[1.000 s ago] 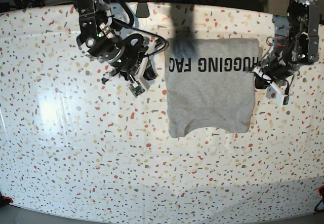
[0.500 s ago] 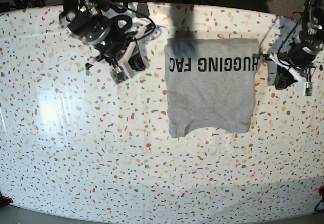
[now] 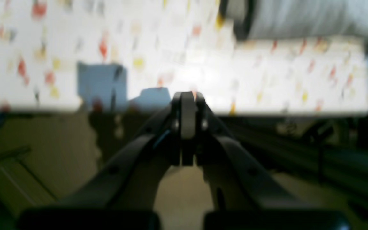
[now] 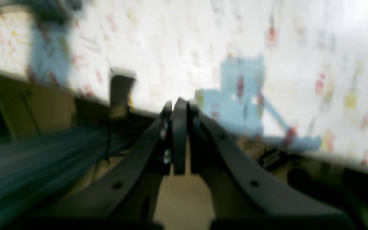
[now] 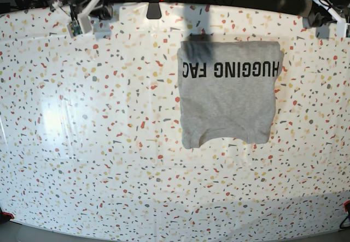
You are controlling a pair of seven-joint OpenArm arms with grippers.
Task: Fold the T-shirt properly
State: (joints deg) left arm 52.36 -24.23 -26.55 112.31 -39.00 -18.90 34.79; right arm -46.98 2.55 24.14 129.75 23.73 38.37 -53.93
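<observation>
The light grey T-shirt (image 5: 227, 97) lies folded into a rough rectangle on the speckled table (image 5: 109, 143), right of centre. Its black letters "HUGGING FAC" read upside down near the far edge. A blurred grey shape in the left wrist view (image 3: 311, 19) seems to be its edge. My left gripper (image 3: 187, 95) is shut and empty, raised at the table's far right corner (image 5: 327, 12). My right gripper (image 4: 179, 103) is shut and empty, raised at the far left corner (image 5: 82, 18). Both are well away from the shirt.
A small dark mount (image 5: 153, 10) sits at the middle of the table's far edge. Both wrist views are motion-blurred and show the table edge with dark floor and cables below it.
Both arms have pulled back and up from beside the shirt to the table's far corners. The shirt has not moved.
</observation>
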